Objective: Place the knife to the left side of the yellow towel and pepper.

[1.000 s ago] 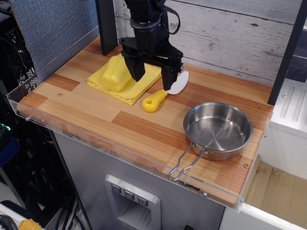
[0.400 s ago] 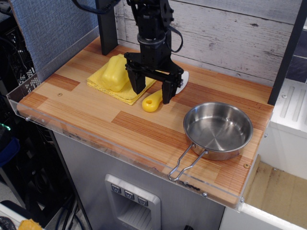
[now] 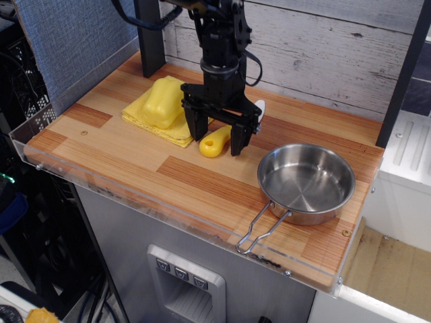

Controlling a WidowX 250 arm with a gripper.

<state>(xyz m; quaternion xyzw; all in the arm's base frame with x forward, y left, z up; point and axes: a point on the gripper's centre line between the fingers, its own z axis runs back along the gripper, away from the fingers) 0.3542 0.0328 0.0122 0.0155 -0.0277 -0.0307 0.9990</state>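
The knife (image 3: 214, 142) lies on the wooden table, its yellow handle toward the front and its silvery blade mostly hidden behind the gripper. My black gripper (image 3: 215, 141) is open and low over it, one finger on each side of the handle. The yellow towel (image 3: 138, 114) lies flat at the back left, just left of the knife. The glossy yellow pepper (image 3: 161, 102) sits on top of the towel.
A steel pan (image 3: 306, 182) with a wire handle stands at the front right, close to the gripper. A dark post (image 3: 149, 37) rises behind the towel. A clear rim (image 3: 135, 195) runs along the table's front edge.
The gripper has moved down and to the right from above the towel's edge, and now straddles the knife handle. The knife, towel and pepper have not moved.
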